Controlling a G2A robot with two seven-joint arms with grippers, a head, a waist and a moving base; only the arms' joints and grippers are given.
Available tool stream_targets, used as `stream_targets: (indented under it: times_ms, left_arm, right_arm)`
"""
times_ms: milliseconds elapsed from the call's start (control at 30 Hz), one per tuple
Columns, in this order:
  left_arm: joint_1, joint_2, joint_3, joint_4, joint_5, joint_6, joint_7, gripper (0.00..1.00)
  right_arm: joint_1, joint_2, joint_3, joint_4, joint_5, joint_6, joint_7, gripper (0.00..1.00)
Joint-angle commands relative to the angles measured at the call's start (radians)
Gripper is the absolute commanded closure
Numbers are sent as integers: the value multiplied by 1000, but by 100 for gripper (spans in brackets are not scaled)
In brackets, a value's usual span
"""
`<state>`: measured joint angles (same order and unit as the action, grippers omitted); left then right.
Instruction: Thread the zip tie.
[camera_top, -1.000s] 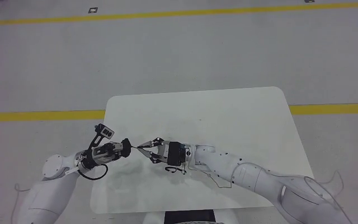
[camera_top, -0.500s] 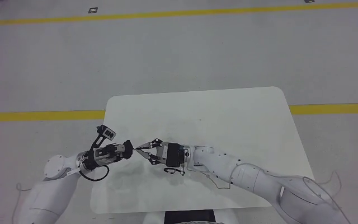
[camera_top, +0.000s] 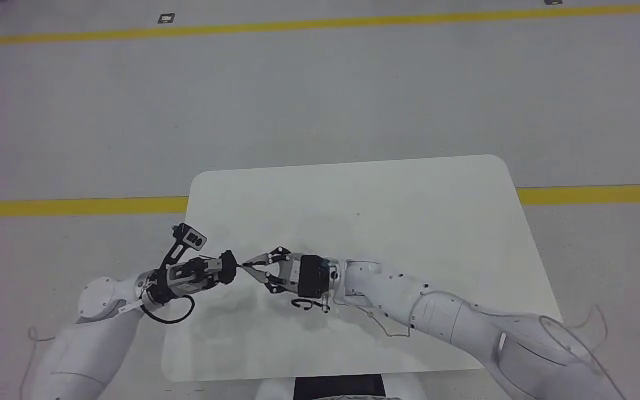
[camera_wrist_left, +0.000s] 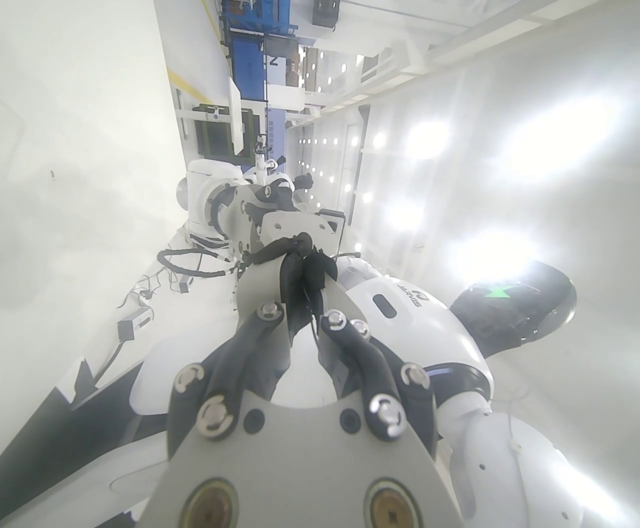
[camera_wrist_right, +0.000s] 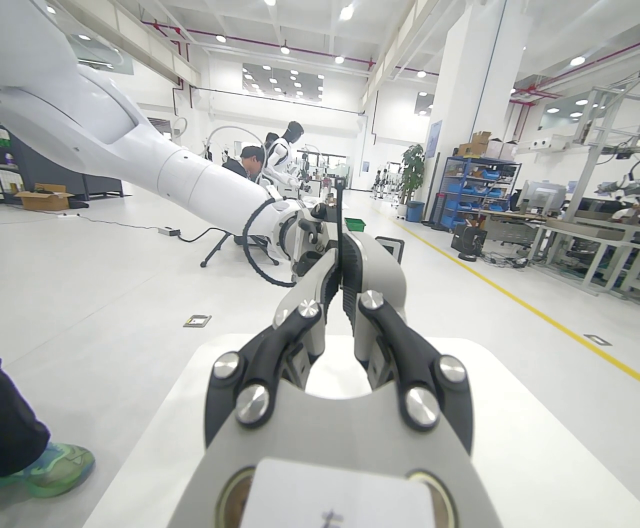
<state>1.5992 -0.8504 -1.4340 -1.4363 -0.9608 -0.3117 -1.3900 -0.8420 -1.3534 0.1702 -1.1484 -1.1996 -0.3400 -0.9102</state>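
thin black plastic zip tie (camera_wrist_right: 340, 210) held above white surface (camera_top: 400, 200), pinched in right end effector (camera_wrist_right: 342, 265), jaws closed on it. left end effector (camera_wrist_left: 306, 287) clamped shut too, apparently on its other end. next: align tip with head slot, feed slowly — strap likely flexes.

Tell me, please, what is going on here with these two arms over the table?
The robot is working on threading a zip tie. The right gripper is shut on it, and the tie's black strap stands up from its fingertips. The left gripper faces it tip to tip above the left part of the white table. It is also shut, apparently on the tie's other end. Whether the strap has entered the head I cannot tell.
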Motion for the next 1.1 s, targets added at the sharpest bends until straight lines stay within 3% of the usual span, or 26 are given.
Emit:
stream_targets:
  times_ms: [0, 1067]
  left_arm:
    - [0, 1, 1, 1, 1, 0, 0, 100]
    - [-7, 8, 19, 2, -5, -4, 0, 100]
  right_arm:
    - [2, 1, 1, -2, -3, 0, -6, 100]
    - [-12, -8, 0, 10, -12, 0, 26, 100]
